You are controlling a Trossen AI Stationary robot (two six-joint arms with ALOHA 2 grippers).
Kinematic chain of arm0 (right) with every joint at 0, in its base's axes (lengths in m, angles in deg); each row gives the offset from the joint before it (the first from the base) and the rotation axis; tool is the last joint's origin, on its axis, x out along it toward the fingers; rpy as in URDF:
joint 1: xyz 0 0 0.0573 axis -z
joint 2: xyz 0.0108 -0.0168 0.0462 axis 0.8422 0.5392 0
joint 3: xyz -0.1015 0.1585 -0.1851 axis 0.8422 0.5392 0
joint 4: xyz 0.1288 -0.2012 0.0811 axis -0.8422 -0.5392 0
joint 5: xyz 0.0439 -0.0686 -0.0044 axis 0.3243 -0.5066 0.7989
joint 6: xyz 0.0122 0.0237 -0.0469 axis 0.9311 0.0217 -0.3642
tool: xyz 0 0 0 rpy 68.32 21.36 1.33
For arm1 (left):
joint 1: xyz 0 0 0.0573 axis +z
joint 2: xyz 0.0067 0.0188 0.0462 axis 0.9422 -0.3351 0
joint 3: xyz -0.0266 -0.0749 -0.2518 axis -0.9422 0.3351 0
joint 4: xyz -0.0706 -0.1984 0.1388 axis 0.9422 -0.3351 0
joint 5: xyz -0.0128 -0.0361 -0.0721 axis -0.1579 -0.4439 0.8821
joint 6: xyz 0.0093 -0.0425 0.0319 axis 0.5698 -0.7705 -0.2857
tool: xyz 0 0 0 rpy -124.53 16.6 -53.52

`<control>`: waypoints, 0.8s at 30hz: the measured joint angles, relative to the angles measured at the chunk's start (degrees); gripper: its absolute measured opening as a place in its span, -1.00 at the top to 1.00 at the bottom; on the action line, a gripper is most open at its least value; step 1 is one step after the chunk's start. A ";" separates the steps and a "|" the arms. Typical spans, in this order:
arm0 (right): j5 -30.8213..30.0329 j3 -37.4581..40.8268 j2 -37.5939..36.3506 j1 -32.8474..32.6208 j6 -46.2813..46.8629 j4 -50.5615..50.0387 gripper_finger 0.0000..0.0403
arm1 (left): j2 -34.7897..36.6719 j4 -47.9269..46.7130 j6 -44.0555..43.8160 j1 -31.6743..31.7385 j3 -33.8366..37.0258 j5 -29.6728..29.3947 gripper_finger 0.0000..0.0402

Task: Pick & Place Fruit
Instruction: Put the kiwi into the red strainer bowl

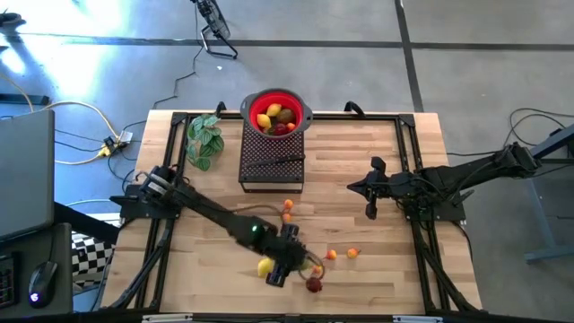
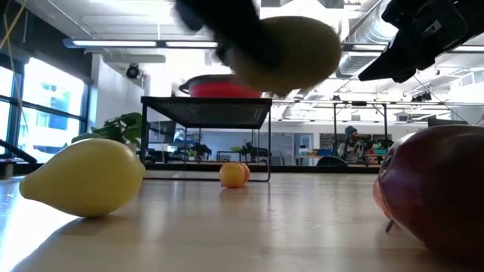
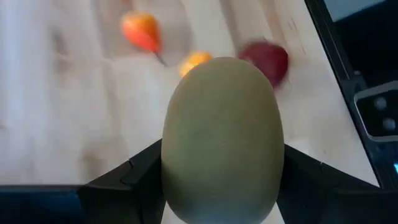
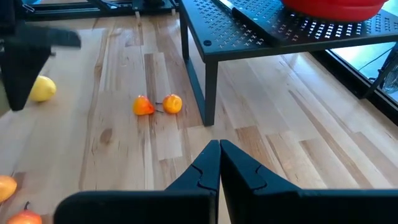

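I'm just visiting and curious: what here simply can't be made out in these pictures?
- Red colander bowl, high view: fruits beneath its top layer are hidden.
- Left claw, high view: the arm hides the olive-green oval fruit it grips.
- Dark red fruit, low view: cut off by the edge.
- Low view: the arm overhead is blurred.

Both arms are dark, jointed and slim. The left arm (image 1: 215,218) shows a small green light near its wrist; the right gripper (image 4: 219,163) has black, angular, wedge-shaped fingers.
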 joint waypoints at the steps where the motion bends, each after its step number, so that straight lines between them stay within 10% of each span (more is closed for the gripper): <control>1: 0.01 0.00 0.00 -0.01 0.27 0.04 0.98 | 0.01 -2.17 0.54 0.92 -1.97 0.00 -0.13; 24: 3.41 0.00 0.00 -0.02 0.45 -2.98 0.98 | 0.02 -32.12 8.21 29.82 -45.32 -9.57 -0.12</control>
